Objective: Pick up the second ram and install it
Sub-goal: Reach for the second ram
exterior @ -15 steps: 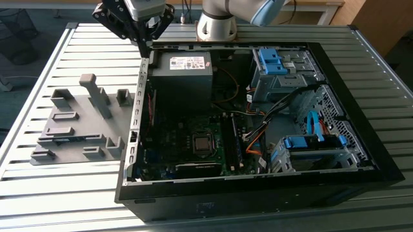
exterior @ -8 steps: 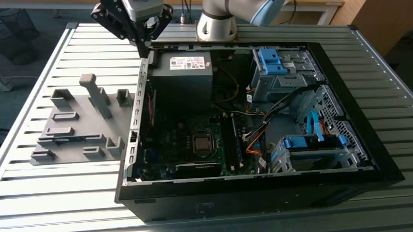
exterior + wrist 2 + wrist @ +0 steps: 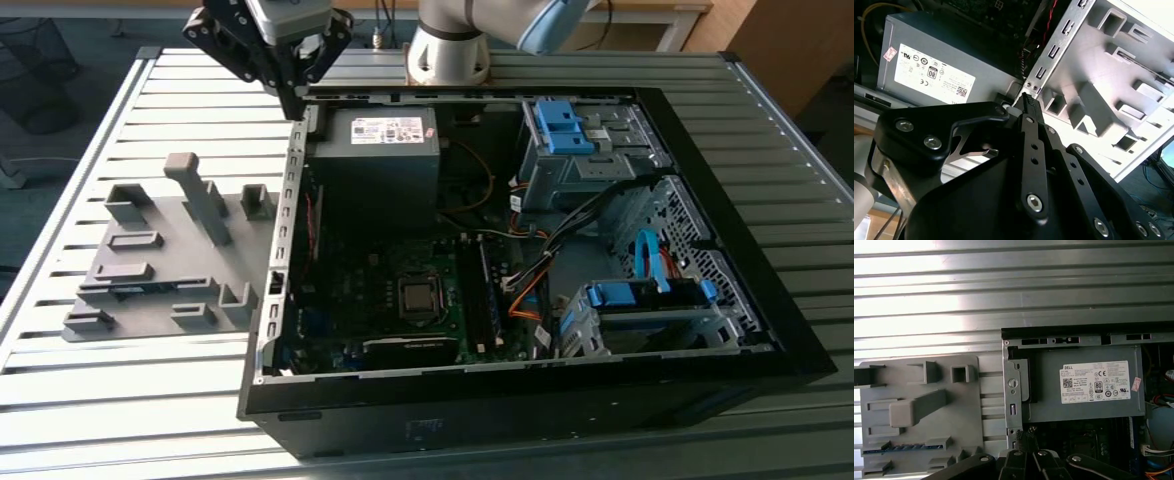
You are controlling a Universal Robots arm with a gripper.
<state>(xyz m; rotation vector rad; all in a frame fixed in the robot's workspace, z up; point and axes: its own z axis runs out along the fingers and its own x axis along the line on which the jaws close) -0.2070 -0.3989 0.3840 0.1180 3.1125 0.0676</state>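
Now | end effector [image 3: 290, 100] tips pressed together, gripping nothing, above computer case [image 3: 561, 395] wall beside power supply [image 3: 380, 150] | second ram [image 3: 131, 289] sits in grey fixture [image 3: 174, 268] slot on bench [image 3: 134, 400], well apart

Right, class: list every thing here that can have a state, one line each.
computer case: side open, interior exposed.
gripper: shut, empty, at the case's rim.
second ram: in a slot of the grey fixture, not gripped.
power supply: mounted in the case.
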